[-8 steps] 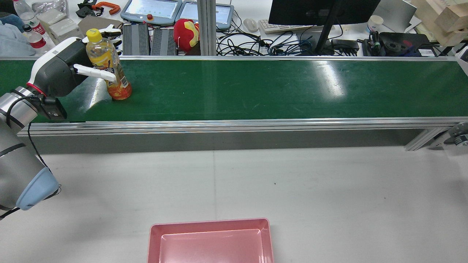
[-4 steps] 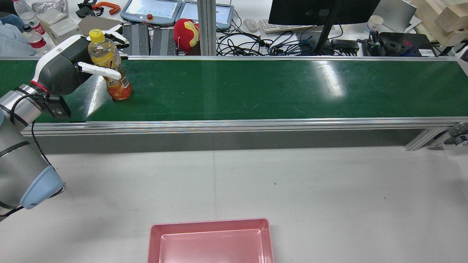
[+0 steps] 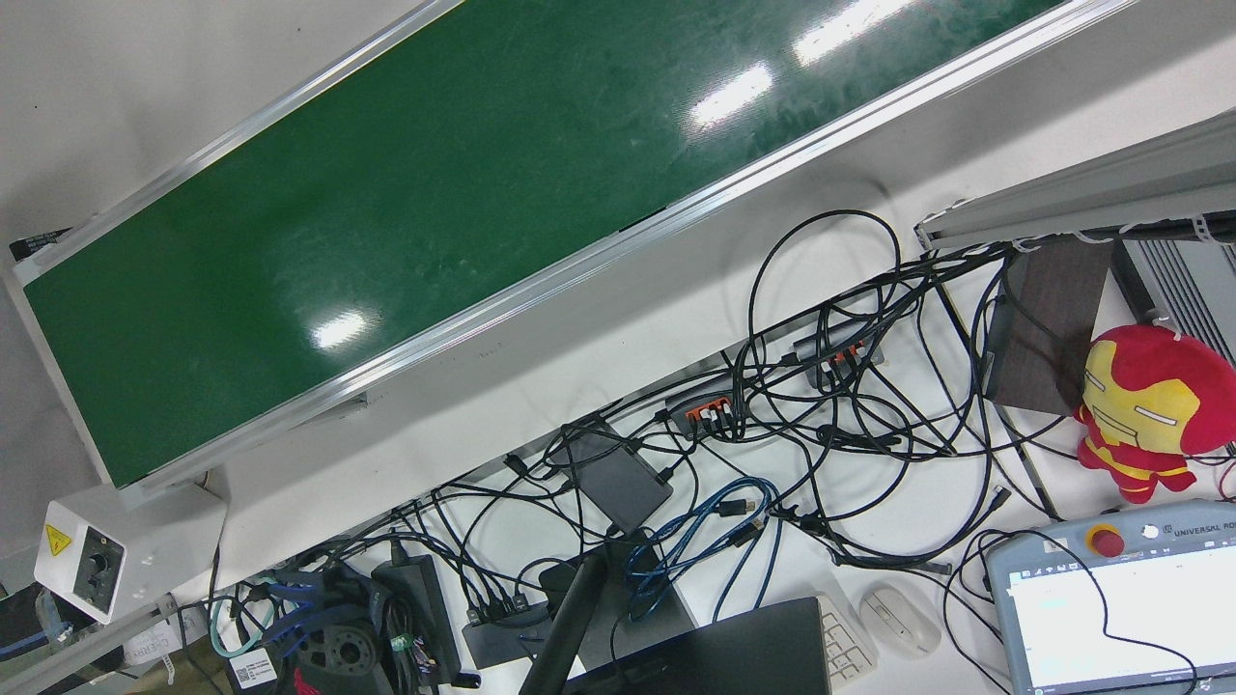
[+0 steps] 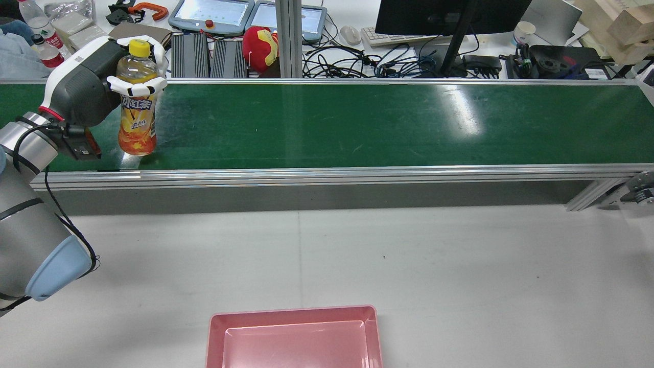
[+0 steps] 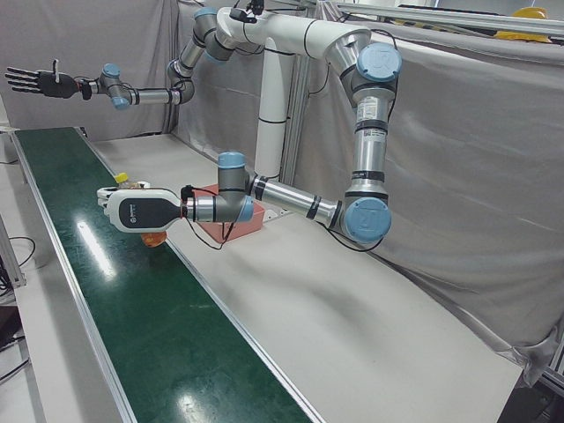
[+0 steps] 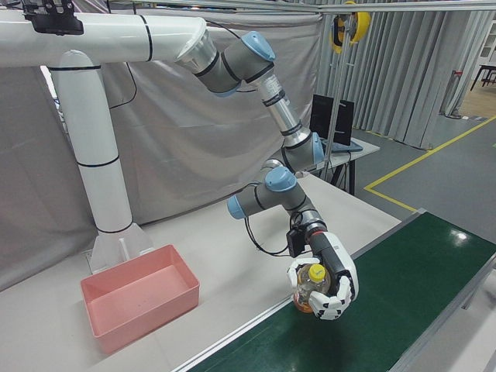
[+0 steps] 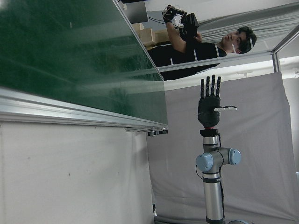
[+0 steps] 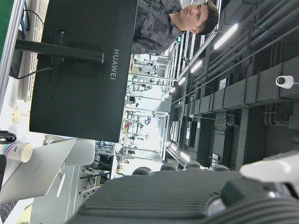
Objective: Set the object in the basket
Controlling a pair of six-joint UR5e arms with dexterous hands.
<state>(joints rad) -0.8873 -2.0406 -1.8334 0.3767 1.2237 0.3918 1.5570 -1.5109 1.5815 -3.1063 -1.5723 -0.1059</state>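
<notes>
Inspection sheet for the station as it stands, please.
Surface: green conveyor belt carries only the bottle; white table carries the basket.
Job's things: bottle upright at the belt's near edge, lift-off unclear; pink basket empty.
Clutter: plush toy and monitor beyond the belt.
Hands: left hand fingers wrapped round the bottle; right hand raised, open.
Cables: tangle behind the belt.
Surroundings: grey curtains; operator.

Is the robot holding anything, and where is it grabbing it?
The left hand holds the drink bottle, fingers wrapped round its upper part below the yellow cap. The right hand holds nothing.
</notes>
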